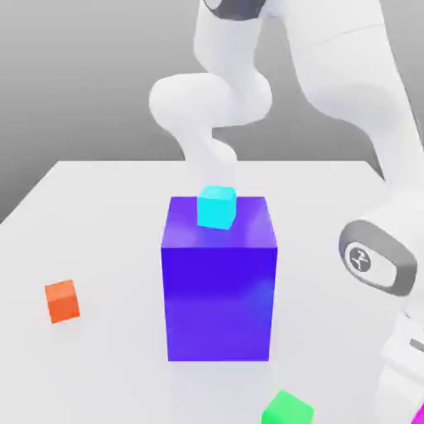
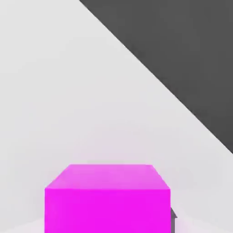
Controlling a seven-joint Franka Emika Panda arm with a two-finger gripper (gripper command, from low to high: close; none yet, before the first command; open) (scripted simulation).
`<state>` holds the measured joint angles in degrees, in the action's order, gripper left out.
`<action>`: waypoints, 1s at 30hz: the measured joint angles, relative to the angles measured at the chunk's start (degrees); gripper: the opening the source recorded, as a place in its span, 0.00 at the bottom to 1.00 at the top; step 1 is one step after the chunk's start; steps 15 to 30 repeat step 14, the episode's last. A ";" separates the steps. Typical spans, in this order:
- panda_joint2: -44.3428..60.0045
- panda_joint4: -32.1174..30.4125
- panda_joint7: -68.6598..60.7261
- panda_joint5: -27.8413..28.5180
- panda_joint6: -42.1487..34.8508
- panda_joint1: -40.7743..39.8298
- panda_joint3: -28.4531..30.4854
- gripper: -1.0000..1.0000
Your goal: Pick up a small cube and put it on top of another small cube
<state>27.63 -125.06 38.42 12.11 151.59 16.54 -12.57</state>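
Magenta cube sits close under the hand in the hand view, jaws closed to its width and apparently on it, so a shallow pinch could drop it; exterior view: cyan cube already tops the big blue block, orange cube and green cube lie apart, risking a wrong target.

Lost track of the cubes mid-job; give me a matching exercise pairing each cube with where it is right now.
Things:
1. cyan cube
2. orange cube
3. green cube
4. magenta cube

Places:
A. on the table, toward the exterior view's left
B. close up in front of the hand camera
C. on top of the big blue block
D. on the table at the exterior view's lower edge, in front of the blue block

Pairs: 1-C, 2-A, 3-D, 4-B
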 joint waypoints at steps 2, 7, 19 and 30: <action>-4.03 -1.56 -0.51 -2.05 -2.34 -1.94 0.04 0.00; -12.45 -7.31 0.71 -8.26 -4.31 -9.72 5.08 0.00; -7.39 -8.10 2.13 -8.16 1.67 -10.88 7.33 1.00; -7.39 -8.10 2.13 -8.16 1.67 -10.88 7.33 1.00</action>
